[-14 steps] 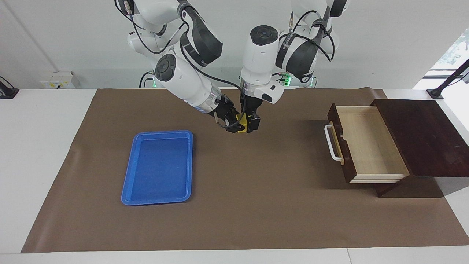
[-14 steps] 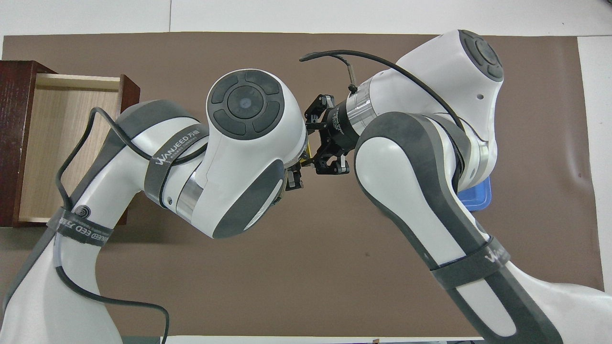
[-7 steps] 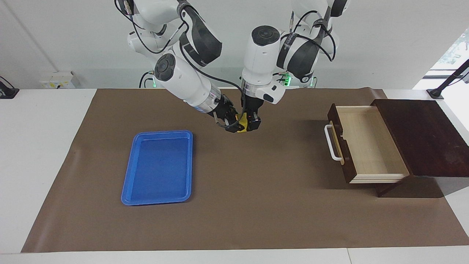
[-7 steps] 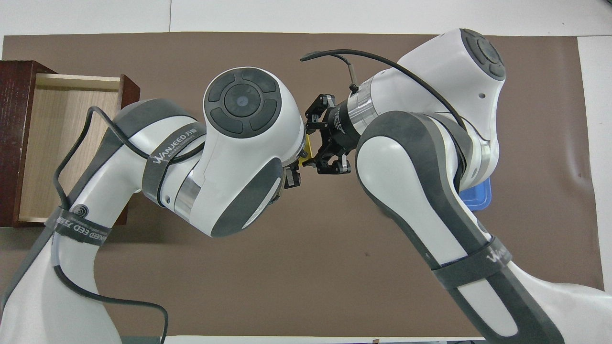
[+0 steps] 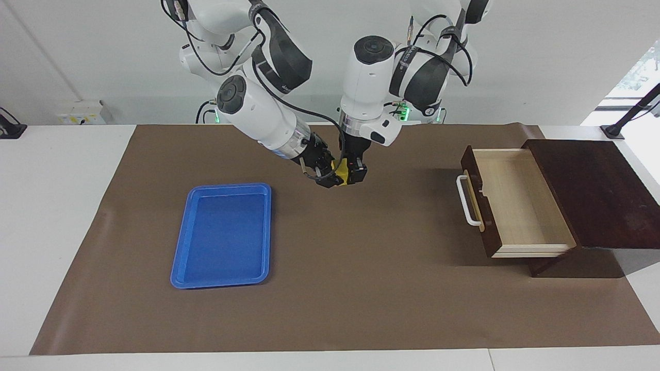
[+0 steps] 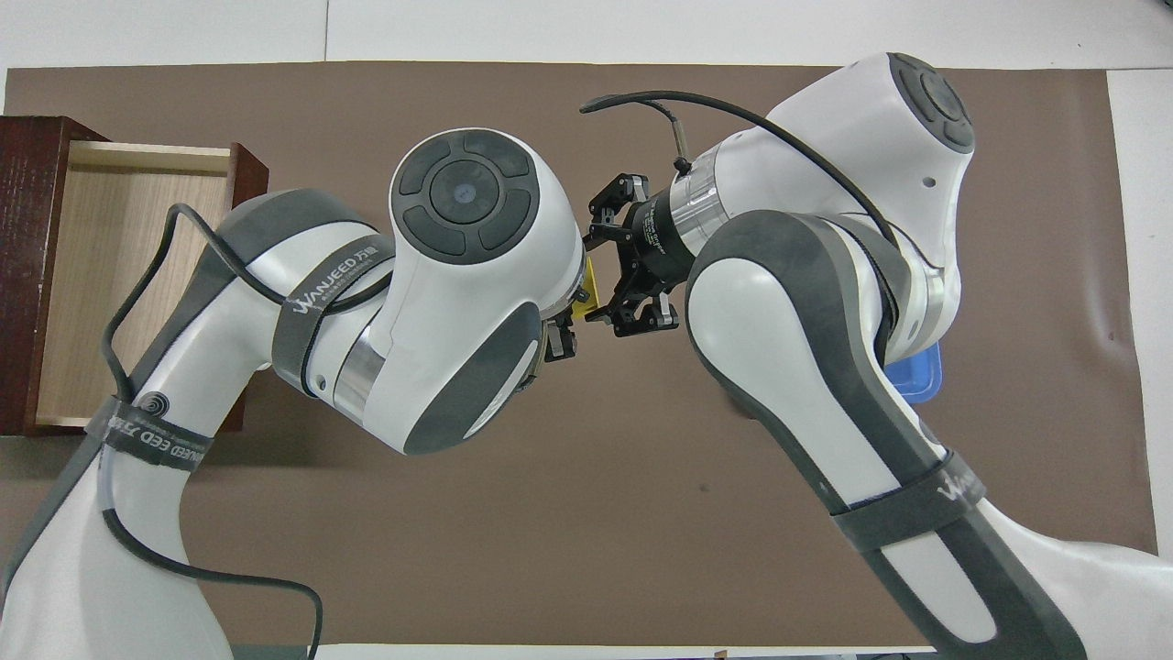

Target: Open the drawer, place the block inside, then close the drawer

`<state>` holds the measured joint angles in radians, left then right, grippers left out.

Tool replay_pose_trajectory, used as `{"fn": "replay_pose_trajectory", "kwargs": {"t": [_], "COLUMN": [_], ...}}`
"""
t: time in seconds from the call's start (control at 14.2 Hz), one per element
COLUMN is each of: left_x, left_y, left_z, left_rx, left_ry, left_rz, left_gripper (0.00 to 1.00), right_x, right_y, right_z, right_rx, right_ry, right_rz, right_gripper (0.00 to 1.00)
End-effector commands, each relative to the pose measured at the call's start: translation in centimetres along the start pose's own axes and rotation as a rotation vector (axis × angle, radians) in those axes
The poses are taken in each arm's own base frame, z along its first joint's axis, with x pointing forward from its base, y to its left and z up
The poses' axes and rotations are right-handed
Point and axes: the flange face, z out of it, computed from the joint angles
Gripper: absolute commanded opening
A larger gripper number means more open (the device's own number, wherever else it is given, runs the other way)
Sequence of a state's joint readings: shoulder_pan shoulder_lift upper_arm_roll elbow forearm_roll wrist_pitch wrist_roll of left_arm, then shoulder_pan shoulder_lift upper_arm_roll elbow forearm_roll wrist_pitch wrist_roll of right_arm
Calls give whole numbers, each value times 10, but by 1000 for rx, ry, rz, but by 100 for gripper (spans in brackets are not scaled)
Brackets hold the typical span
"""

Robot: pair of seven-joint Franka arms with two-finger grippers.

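The yellow block hangs in the air over the mat's middle, between the blue tray and the drawer, with both hands at it. My left gripper points straight down and is shut on the block. Beside it, slanting in from the tray's end, my right gripper is open and slightly clear of the block. From overhead only a sliver of the block shows beside the right gripper. The dark drawer stands pulled out, its pale inside bare, at the left arm's end of the table.
A blue tray lies on the brown mat toward the right arm's end of the table. The drawer's white handle faces the mat's middle. Its dark cabinet sits at the table's end.
My left gripper has shut on the block. My right gripper, which was shut on it, has opened and drawn back a little toward the tray's end.
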<state>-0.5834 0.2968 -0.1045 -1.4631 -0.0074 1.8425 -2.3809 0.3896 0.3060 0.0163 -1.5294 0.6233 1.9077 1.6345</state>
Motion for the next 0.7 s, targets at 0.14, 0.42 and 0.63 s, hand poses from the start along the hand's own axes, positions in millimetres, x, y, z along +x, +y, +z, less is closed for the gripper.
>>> {"fn": "replay_pose_trajectory", "kwargs": {"t": [0.14, 0.42, 0.63], "left_x": [26, 131, 212], "left_y": [11, 57, 92], "left_z": [-19, -65, -75], "left_rx": [17, 31, 66], "left_ry": [40, 59, 74], "left_rz": [20, 69, 137], "left_gripper": [0, 0, 0], "right_x": [2, 9, 28], "right_y": [-3, -5, -11], "right_z": [-8, -13, -29], "right_rx": [18, 26, 47], "right_ry": [3, 7, 10], "right_rz": [14, 23, 32], "right_gripper": [100, 100, 100]}}
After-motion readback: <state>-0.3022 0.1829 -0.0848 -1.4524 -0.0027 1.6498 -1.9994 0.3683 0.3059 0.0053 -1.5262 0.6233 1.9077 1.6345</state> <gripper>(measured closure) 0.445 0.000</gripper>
